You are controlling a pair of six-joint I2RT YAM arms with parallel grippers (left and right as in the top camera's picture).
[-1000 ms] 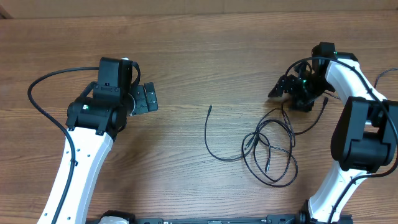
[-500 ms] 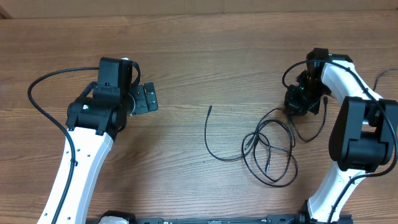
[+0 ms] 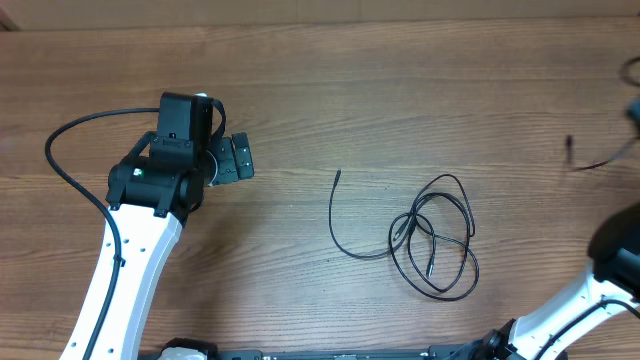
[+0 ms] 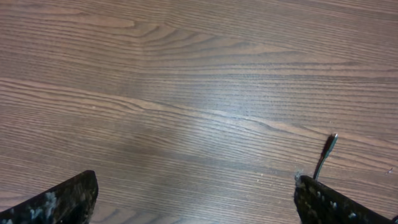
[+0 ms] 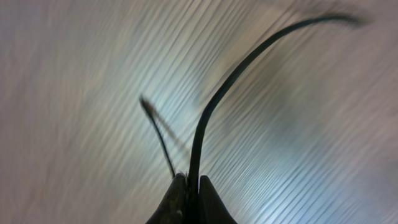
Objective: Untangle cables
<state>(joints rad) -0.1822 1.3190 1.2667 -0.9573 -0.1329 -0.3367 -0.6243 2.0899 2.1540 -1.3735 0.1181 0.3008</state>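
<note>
While my right pincer pinches one thin black cord, my left pincer hangs spread. Pulled too fast, that cord could slip free.

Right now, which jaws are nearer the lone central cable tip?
Left. Left jaws stand open just left of the cable tip; right jaws, shut on a second cable, are far right.

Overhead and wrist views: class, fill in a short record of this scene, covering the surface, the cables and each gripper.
surface: wooden table
tangled cables: loose overlapping loops lying right of centre, one free end trailing to the left
left gripper: open, empty, over bare wood
right gripper: shut on the held cable, which is apart from the loops; this view is blurred
</note>
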